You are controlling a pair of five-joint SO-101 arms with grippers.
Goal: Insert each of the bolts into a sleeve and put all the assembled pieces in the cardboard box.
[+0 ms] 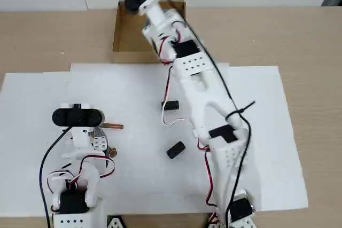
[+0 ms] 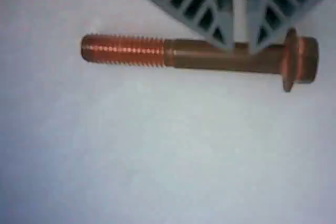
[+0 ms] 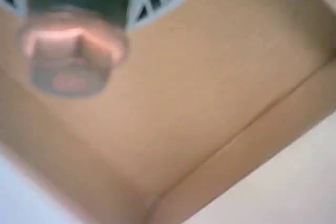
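A copper bolt (image 2: 199, 59) lies flat on the white paper (image 2: 157, 156). My left gripper (image 2: 240, 43) hangs just over the bolt's shank near the head, shut, with only a thin slit between its grey fingers (image 2: 210, 9). The bolt runs across the tips, not between them. From above, that bolt (image 1: 113, 126) pokes out beside the left arm's wrist. My right gripper (image 3: 79, 3) is shut on a black sleeve with a bolt head (image 3: 71, 56) showing, held over the floor of the cardboard box (image 3: 210, 103). The box (image 1: 122, 36) stands at the table's far edge.
Two loose black sleeves (image 1: 171, 105) (image 1: 176, 149) lie mid-paper beside the right arm (image 1: 214, 105), which stretches across the sheet to the box. A small copper piece (image 1: 111, 152) sits near the left arm's base. Bare wooden table (image 1: 310, 41) surrounds the paper.
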